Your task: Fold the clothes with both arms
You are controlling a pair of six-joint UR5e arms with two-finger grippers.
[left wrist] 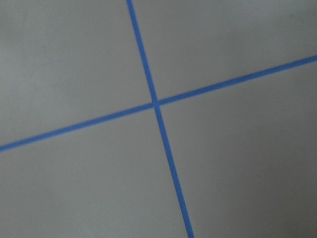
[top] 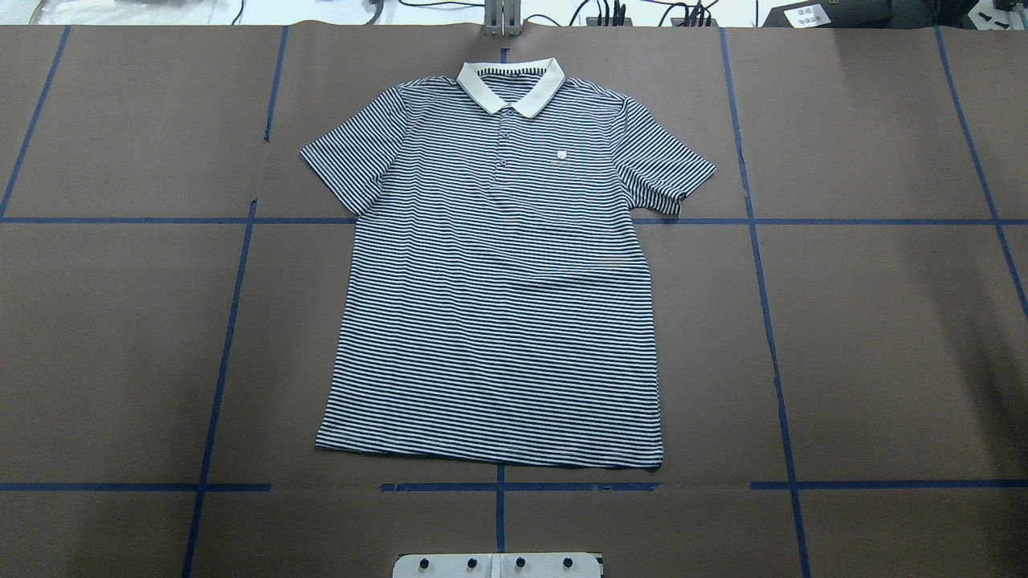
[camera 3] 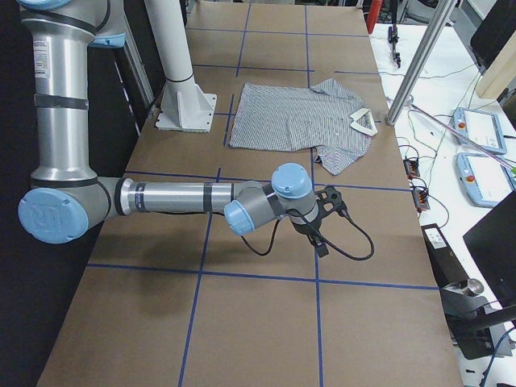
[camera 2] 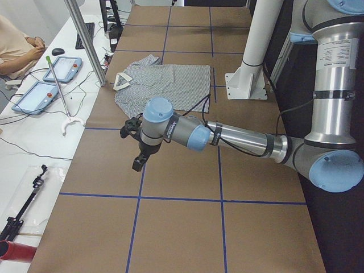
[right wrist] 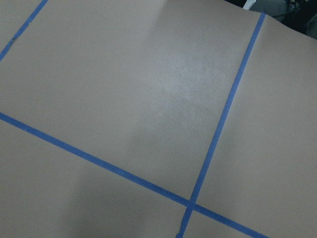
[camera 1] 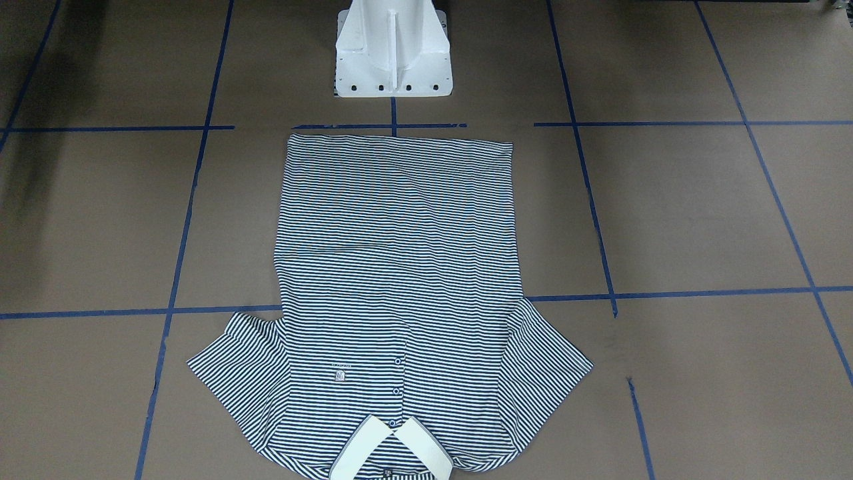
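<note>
- Two arms are out wide and moving, neither over the shirt. The left arm (camera 2: 239,139) reaches high over bare table at the robot's left end, and the right arm (camera 3: 177,197) does the same at the right end.
- The left pincer (camera 2: 138,162) and right pincer (camera 3: 319,239) show only in the side views, so I can't tell how far open either is. No cloth is visible at either. The wrist cameras show only brown table and blue tape lines (left wrist: 156,104).
- The shirt (top: 498,281) lies flat and face up, centred on the table (top: 883,321) in front of the white base (camera 1: 393,53). Nothing is folded yet, so my read is that the step in hand is the first approach.
- Nearest the base is the hem (top: 490,453), straight and just short of a tape line.
- The mid body is smooth with barely a wrinkle.
- Farther out, both sleeves are spread: the left-side sleeve (top: 345,160) and the right-side sleeve (top: 671,172).
- Farthest is the white collar (top: 510,84) at the far table edge, with buttons and logo facing up.
- To do it well, I'd bring both arms in together, each on its own side at matching points.
- Come in low and pinch through both layers at the edge.
- Lift evenly so the stripes stay parallel, since uneven height will likely skew the fold.
- The thin knit probably drapes and slides, so go slow.
</note>
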